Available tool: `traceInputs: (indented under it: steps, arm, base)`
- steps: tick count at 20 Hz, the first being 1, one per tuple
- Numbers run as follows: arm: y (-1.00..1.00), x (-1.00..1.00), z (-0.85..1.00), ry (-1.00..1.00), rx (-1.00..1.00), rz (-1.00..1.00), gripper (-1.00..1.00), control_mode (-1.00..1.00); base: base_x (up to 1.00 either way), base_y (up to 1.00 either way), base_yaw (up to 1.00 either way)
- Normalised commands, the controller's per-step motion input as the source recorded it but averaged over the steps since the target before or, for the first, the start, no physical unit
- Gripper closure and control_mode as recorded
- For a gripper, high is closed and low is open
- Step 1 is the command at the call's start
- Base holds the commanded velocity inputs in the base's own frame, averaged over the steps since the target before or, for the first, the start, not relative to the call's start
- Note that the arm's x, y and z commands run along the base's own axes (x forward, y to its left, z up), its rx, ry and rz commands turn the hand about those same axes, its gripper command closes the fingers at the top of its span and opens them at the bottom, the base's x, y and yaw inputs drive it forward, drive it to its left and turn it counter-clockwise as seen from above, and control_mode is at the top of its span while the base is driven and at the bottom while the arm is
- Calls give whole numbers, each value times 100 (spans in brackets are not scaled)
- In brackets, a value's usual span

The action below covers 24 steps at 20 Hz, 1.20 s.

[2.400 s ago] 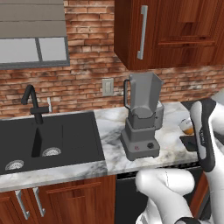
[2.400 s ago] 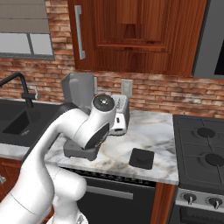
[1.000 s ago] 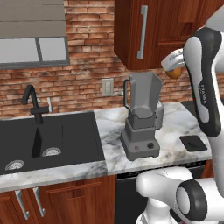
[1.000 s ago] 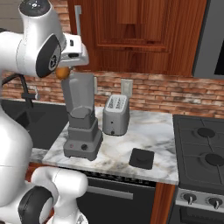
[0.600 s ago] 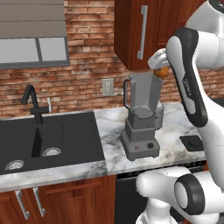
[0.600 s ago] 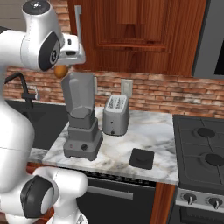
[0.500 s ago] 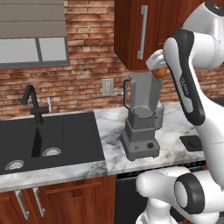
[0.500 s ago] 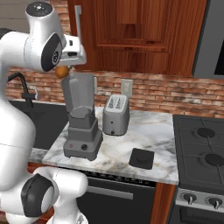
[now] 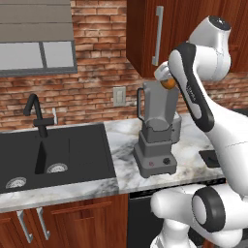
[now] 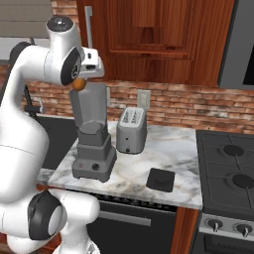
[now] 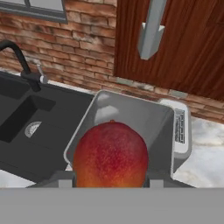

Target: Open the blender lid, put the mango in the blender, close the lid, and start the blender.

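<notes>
- The gripper [image 9: 166,79] held the mango [image 9: 169,84] tight between its jaws
- A moment before, the mango was up high and off to the far side of the blender [image 9: 156,128], away from the sink [image 9: 53,155]
- Now the arm had carried it sideways and down, so the mango was just above the open top of the blender, at the edge nearest the arm
- In the hand view, the mango [image 11: 110,155] sat right over the mouth of the blender [image 11: 131,118], and the inside looked empty
- In the right base view, the mango [image 10: 79,85] was close over the blender [image 10: 92,134], but I could not tell if it touched the rim
- The blender had not moved; it stood on the tabletop [image 10: 149,158] between the sink and the toaster [image 10: 131,130]
- The blender lid [image 10: 160,179] was already off, and it lay flat on the tabletop in front of the toaster, well apart from the blender
- I thought this meant the opening step was done and the putting-in step was nearly done
- The next move looked like letting the mango drop in, and it would help to have it over the middle of the blender first, so it did not hit the rim and roll away
- After that the lid still had to go back on, and the red button [image 9: 150,163] on the blender base still needed a push
</notes>
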Motion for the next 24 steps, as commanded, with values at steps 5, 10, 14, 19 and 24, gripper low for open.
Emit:
traceInputs:
  steps: [5, 10, 14, 19, 24]
  arm:
    - [0, 48, -7, 0, 0, 0, 100, -100]
    - [0, 26, -15, 0, 0, 0, 100, -100]
    - [0, 7, -30, 0, 0, 0, 100, -100]
    - [0, 9, -31, 0, 0, 0, 100, -100]
    - [0, 8, -15, 0, 0, 0, 100, -100]
  base:
    - [0, 0, 0]
    - [0, 0, 0]
    - [0, 0, 0]
    - [0, 0, 0]
    - [0, 0, 0]
